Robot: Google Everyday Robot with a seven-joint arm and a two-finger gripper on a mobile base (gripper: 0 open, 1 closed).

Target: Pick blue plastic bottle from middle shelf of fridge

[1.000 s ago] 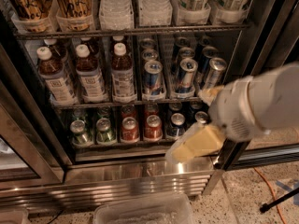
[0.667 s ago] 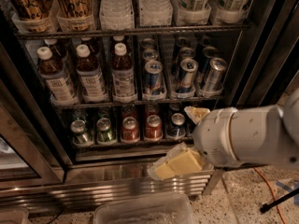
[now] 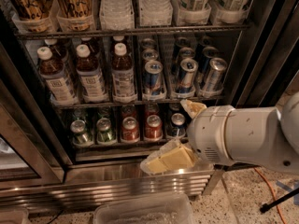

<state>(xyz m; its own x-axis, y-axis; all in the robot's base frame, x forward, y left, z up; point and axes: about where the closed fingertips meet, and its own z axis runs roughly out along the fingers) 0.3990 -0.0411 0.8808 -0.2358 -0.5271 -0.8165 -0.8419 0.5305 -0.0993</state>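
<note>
Three plastic bottles with white caps and dark liquid stand in front on the left of the middle shelf (image 3: 140,100) of the fridge (image 3: 252,55): left (image 3: 56,76), middle (image 3: 88,73), right (image 3: 122,73), with more behind them. My gripper (image 3: 167,134) is at the end of the white arm at lower right, in front of the lower shelf, below and right of the bottles. Its yellowish fingers (image 3: 166,160) are spread apart and hold nothing.
Blue-and-silver cans (image 3: 186,76) fill the right of the middle shelf. Short green, red and blue cans (image 3: 130,129) stand on the rack below. Tall bottles (image 3: 116,6) sit above. The ribbed steel base (image 3: 117,190), a clear plastic bin (image 3: 145,211) and an orange cable (image 3: 268,183) lie low.
The arm and gripper have moved down and to the left, from beside the right-hand cans to in front of the lower shelf. The bottles have not moved.
</note>
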